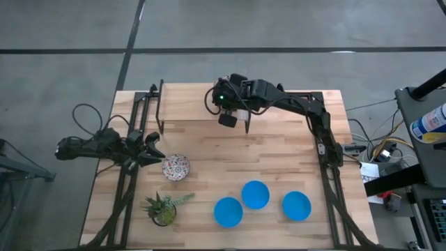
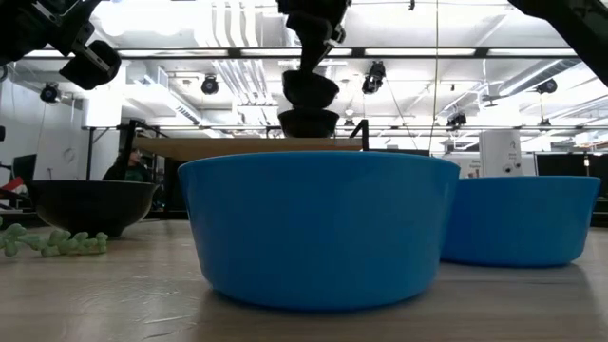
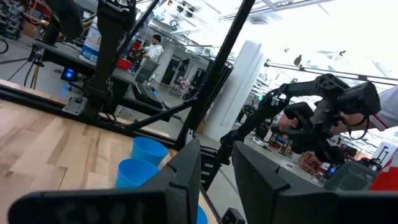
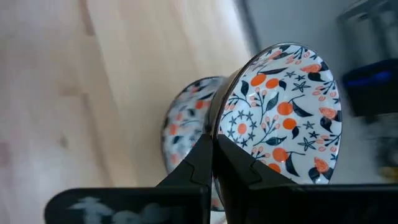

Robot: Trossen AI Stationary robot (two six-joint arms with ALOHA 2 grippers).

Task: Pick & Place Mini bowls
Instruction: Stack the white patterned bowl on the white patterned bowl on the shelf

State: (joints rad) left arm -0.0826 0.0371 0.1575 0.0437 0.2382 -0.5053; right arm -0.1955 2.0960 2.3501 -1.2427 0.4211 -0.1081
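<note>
table (image 1: 279,139): pale jointed wood, matt | 3 blue bowls (image 1: 255,194): smooth, satin sheen | patterned bowl (image 4: 283,112): glossy glazed ceramic

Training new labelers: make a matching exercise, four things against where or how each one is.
1 right gripper
2 left gripper
3 potted plant
4 blue bowls

A in a row, right of the plant
B shut on a raised patterned bowl
C open, beside the lone patterned bowl
D at the table edge, left side

Pairs: 1-B, 2-C, 3-D, 4-A
</note>
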